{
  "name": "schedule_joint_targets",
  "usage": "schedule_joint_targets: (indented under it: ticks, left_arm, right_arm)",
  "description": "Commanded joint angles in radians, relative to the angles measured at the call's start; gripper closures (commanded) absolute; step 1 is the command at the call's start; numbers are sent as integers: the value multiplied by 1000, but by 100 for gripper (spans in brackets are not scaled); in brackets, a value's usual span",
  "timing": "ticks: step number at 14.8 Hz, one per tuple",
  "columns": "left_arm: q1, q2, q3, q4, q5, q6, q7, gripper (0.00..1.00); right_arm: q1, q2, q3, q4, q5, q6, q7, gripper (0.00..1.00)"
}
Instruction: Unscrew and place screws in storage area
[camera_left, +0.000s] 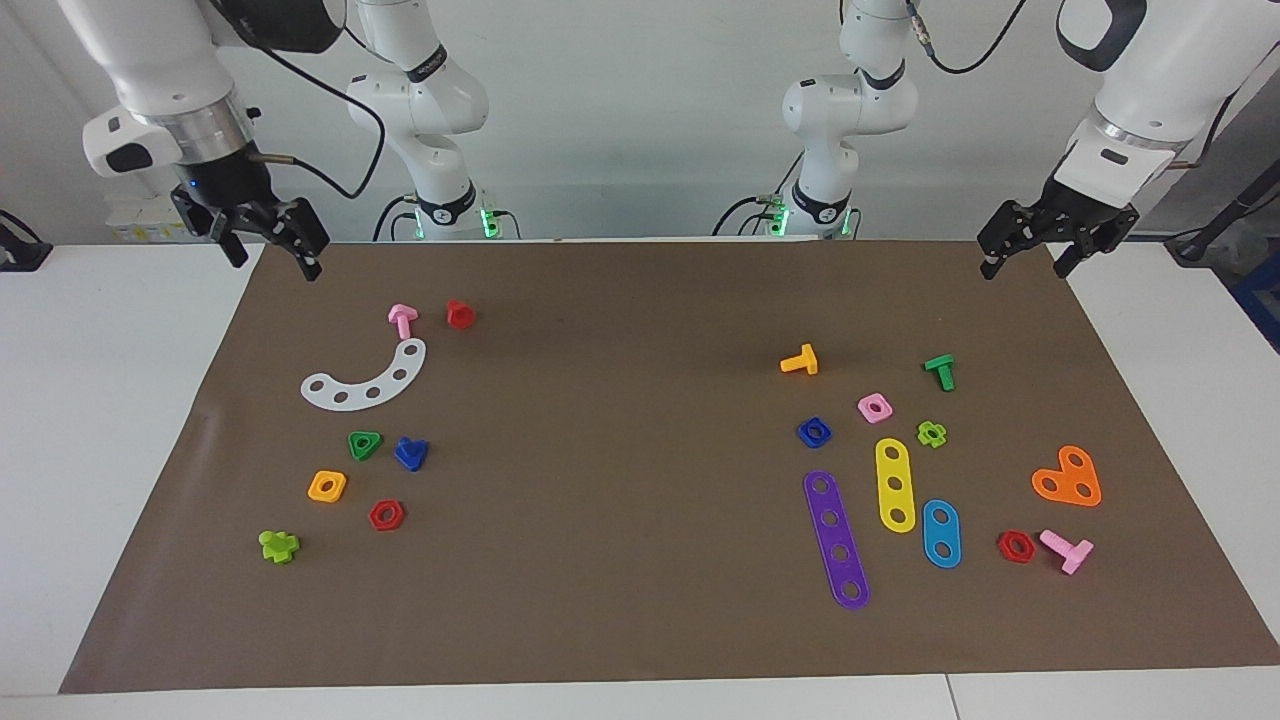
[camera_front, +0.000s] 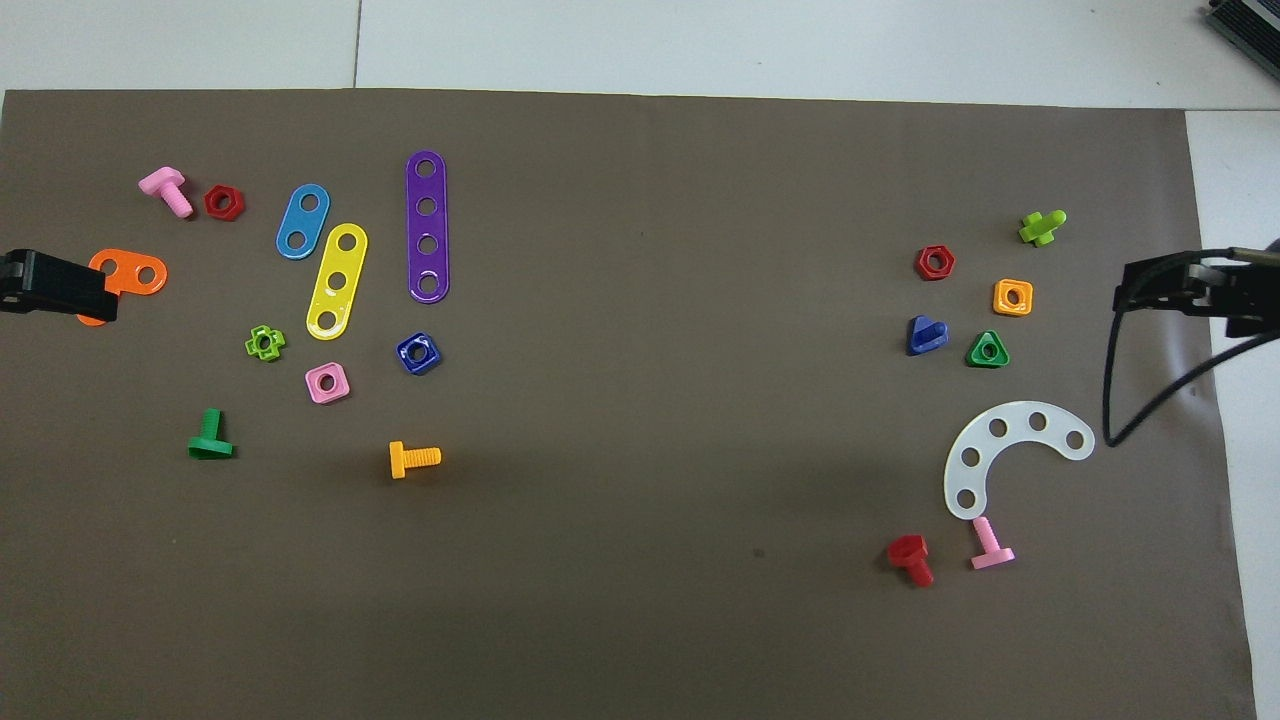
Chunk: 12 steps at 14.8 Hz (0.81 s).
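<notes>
Facing view, operator: your small dark blue plastic bolt (camera_left: 411, 453) lies on the brown paper mat (camera_left: 620, 420), just beside the green triangular nut (camera_left: 364, 445), at six o'clock from the white curved five-hole strip (camera_left: 366, 381). Right gripper (camera_left: 268, 240) hangs empty, fingers apart, over the mat's corner. Left gripper (camera_left: 1033, 247) waits, fingers apart.

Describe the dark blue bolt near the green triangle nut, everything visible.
The dark blue bolt is a small toy piece that looks like plastic, with a flat head and a short stubby shaft. It lies tipped over on the brown mat, beside the green triangle nut without touching it. No gripper touches it.
</notes>
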Motion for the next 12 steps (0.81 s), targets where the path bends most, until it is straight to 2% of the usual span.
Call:
schedule_joint_targets:
  ticks: [1,9,10,12]
  left_arm:
    - [-9,-34,10,-42,10,16,5,0]
    - [-9,-34,10,-42,10,16,5,0]
    - [-9,-34,9,-42,10,16,5,0]
    - [-9,-34,9,-42,10,16,5,0]
  right_arm:
    - [-11,10,5,-9,6,-20,-44,0]
    - [1,6,2,-21,6,-7,-47,0]
    - [20,6,-10,-21,3,-8,-45,0]
    - [93,7,-85,-20,-3,-8,-44,0]
